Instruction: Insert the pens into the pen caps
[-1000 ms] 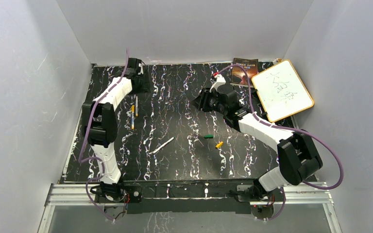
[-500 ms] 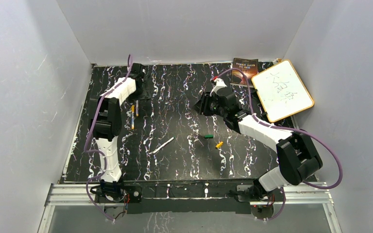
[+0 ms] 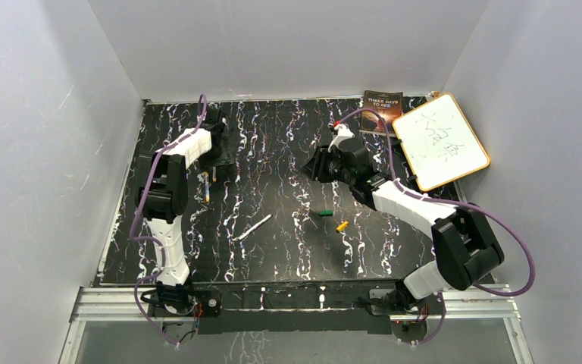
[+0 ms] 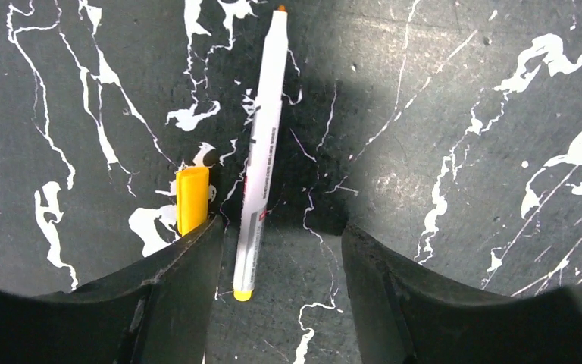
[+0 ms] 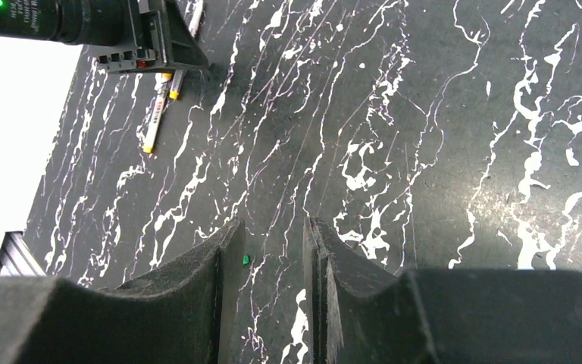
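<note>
In the left wrist view a whitish pen (image 4: 261,152) with a yellow rear end lies on the black marbled table, its near end between my open left gripper (image 4: 280,231) jaws, close to the left finger. Beside it lies a yellow stub (image 4: 192,199), partly hidden behind that finger. From above, the left gripper (image 3: 220,158) hovers at the far left over two pens (image 3: 208,186). A third pen (image 3: 256,226) lies mid-table. A green cap (image 3: 323,214) and an orange cap (image 3: 342,225) lie right of it. My right gripper (image 3: 312,163) (image 5: 269,250) stands open and empty.
A whiteboard (image 3: 439,140) leans at the far right, with a dark book (image 3: 382,102) behind it. Grey walls enclose the table on three sides. The right wrist view looks across to the left gripper (image 5: 151,38) and the two pens (image 5: 155,121).
My left gripper has come back toward the near side over the two pens, and its jaws have narrowed a little. The right arm has shifted only slightly.
</note>
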`<state>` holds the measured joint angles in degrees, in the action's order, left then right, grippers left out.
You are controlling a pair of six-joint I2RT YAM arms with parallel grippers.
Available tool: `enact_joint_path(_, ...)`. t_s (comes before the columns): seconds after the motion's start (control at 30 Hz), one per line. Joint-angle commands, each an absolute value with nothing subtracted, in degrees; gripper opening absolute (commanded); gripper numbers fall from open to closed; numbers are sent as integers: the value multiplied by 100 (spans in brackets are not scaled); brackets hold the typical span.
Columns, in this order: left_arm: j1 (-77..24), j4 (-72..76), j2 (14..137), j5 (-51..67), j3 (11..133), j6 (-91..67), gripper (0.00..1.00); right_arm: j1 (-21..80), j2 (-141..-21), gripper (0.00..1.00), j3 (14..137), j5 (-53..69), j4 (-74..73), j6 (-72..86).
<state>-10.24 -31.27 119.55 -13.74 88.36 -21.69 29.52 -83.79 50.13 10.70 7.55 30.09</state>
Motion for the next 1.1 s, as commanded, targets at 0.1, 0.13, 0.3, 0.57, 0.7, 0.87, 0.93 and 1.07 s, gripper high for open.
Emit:
enact_joint_path(0.1,-1018,-3366,11567,-1043,8438,-2192,43,2927,-8076,32,4933,1041,964,2971)
enact_joint_path(0.13,-1015,-3352,11519,-1015,8353,-2197,39,2926,-8073,32,4935,1038,963,2966)
enact_joint_path(0.3,-1024,-3201,11368,-1099,8009,-2121,13,2927,-8099,32,4939,1058,982,2996)
enact_joint_path(0.57,-1021,-2954,11331,-698,7955,-1755,0,2926,-8155,32,4927,1098,1011,3052)
enact_joint_path(0.7,-1024,-1951,10560,201,7460,-1644,0,2910,-8201,32,4973,1152,1040,3138)
enact_joint_path(0.87,-1037,-1514,10054,727,7292,-1595,0,2874,-8410,32,5131,1294,1064,3316)
enact_joint_path(0.93,-1034,-1300,9884,1012,7201,-1591,0,2874,-8427,32,5218,1309,1063,3359)
enact_joint_path(1.07,-1034,-972,9657,1745,7170,-1631,0,2866,-8352,32,5308,1266,1080,3375)
